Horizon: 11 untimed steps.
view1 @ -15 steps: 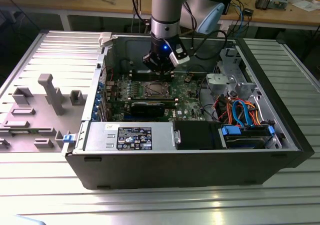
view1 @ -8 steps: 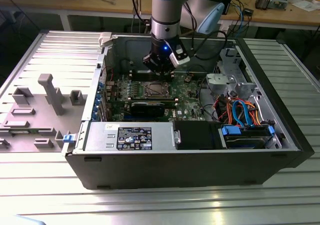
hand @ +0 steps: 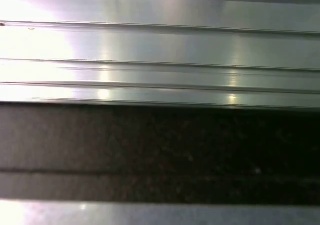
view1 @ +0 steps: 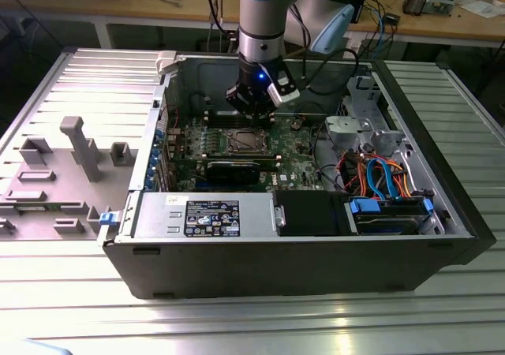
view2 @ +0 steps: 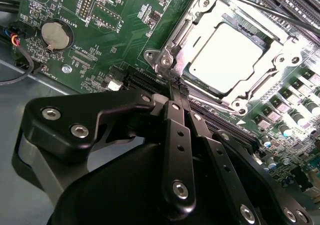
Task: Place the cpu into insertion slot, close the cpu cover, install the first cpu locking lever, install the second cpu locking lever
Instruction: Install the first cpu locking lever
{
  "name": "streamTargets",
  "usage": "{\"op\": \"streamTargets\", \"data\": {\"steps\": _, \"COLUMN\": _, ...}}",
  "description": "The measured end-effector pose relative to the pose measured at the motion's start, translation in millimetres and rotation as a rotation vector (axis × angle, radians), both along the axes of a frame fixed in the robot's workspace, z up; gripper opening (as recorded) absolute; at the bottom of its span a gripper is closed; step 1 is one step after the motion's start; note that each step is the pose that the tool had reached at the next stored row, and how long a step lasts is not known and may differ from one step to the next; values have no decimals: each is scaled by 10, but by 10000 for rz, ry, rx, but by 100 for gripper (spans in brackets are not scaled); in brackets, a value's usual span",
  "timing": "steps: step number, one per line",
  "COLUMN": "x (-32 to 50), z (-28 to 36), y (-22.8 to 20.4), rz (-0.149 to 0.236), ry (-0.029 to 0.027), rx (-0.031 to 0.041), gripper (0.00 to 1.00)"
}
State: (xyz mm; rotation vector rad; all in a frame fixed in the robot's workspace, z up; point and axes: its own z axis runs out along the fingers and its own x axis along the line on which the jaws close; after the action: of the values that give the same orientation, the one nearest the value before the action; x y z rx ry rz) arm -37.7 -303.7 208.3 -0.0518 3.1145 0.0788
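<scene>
We see the cpu (view2: 231, 59) seated flat in the insertion slot (view2: 280, 45), upper right of the second wrist view, its edges running diagonally across the frame. The cpu cover (view2: 200, 32) lies closed around it. The tool (view2: 179, 87) stands at the socket's lower-left corner, fingers clenched together beside a thin lever rod (view2: 250, 7). In the exterior view, the tool (view1: 251, 110) hovers above the socket (view1: 246, 140), frame centre.

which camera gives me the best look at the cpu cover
The second wrist view: the cpu cover lies closed around the cpu, seen close up just beyond the shut gripper. The exterior view shows it small, below the arm. The first wrist view shows metal slats.
</scene>
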Motion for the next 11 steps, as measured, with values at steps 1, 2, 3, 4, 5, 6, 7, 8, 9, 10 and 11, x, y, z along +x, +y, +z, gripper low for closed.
{"op": "streamTargets", "data": {"steps": 1, "x": 0, "z": -1, "y": 0, "rz": -3, "ry": 0, "rx": -5, "gripper": 11}}
{"op": "streamTargets", "data": {"steps": 2, "x": 1, "z": -4, "y": 0, "rz": -8, "ry": -1, "rx": -12, "gripper": 11}}
{"op": "streamTargets", "data": {"steps": 3, "x": 0, "z": -8, "y": 0, "rz": -16, "ry": -2, "rx": -20, "gripper": 11}}
{"op": "streamTargets", "data": {"steps": 4, "x": 1, "z": -11, "y": 0, "rz": -18, "ry": -1, "rx": -22, "gripper": 11}}
{"op": "streamTargets", "data": {"steps": 5, "x": 0, "z": -13, "y": 0, "rz": -21, "ry": -2, "rx": -25, "gripper": 11}}
{"op": "streamTargets", "data": {"steps": 6, "x": 1, "z": -17, "y": 0, "rz": -23, "ry": -1, "rx": -27, "gripper": 11}}
{"op": "streamTargets", "data": {"steps": 7, "x": 1, "z": -20, "y": 0, "rz": -26, "ry": -1, "rx": -30, "gripper": 11}}
{"op": "streamTargets", "data": {"steps": 8, "x": 1, "z": -22, "y": 0, "rz": -29, "ry": 1, "rx": -33, "gripper": 11}}
{"op": "streamTargets", "data": {"steps": 9, "x": 3, "z": -23, "y": 0, "rz": -31, "ry": 1, "rx": -38, "gripper": 11}}
{"op": "streamTargets", "data": {"steps": 10, "x": 4, "z": -26, "y": 0, "rz": -33, "ry": 1, "rx": -41, "gripper": 11}}
{"op": "streamTargets", "data": {"steps": 11, "x": 7, "z": -28, "y": 0, "rz": -33, "ry": -1, "rx": -45, "gripper": 11}}
